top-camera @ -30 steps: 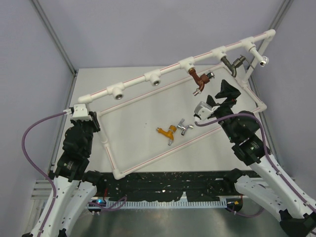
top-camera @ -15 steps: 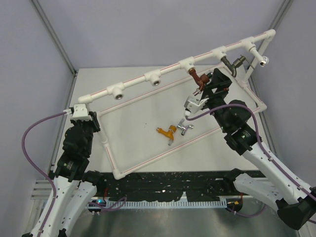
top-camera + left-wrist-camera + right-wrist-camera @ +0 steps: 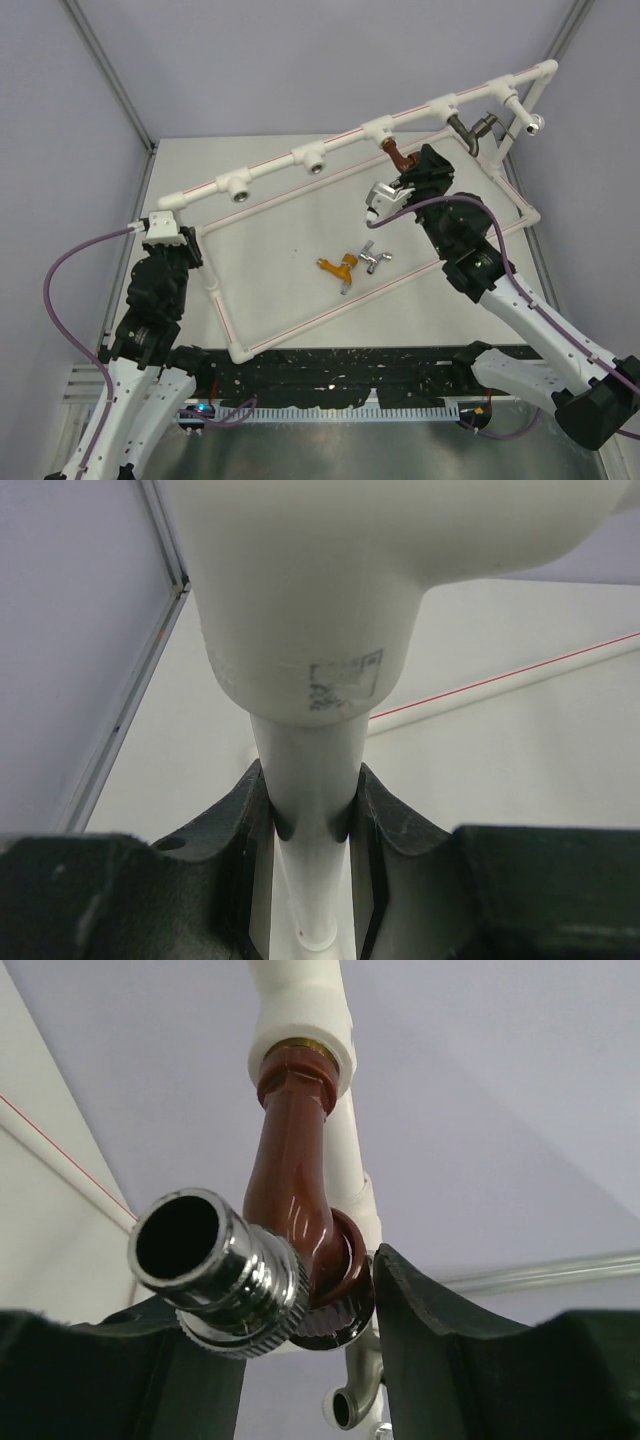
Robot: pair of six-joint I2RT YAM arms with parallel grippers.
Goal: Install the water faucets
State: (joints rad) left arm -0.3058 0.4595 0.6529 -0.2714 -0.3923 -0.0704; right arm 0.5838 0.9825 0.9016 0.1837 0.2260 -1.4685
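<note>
1. Right end effector (image 3: pixel 310 1295) straddles the red-brown faucet (image 3: pixel 290 1160) with one finger against its collar; whether it truly clamps, I cannot tell.
2. That faucet hangs from a socket of the white pipe frame (image 3: pixel 270 168) (the dark grey faucet (image 3: pixel 465 130) hangs from the next socket right).
3. Left end effector (image 3: pixel 312 810) is clamped on the white pipe frame.
4. Orange faucet (image 3: pixel 338 266) and silver faucet (image 3: pixel 375 256) lie just beside each other on the bench (image 3: pixel 270 250), within the frame's base rails.

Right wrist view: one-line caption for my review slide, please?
Fingers of the right gripper flank the red-brown faucet, seated in a white socket, silvery spout facing the camera.
</note>
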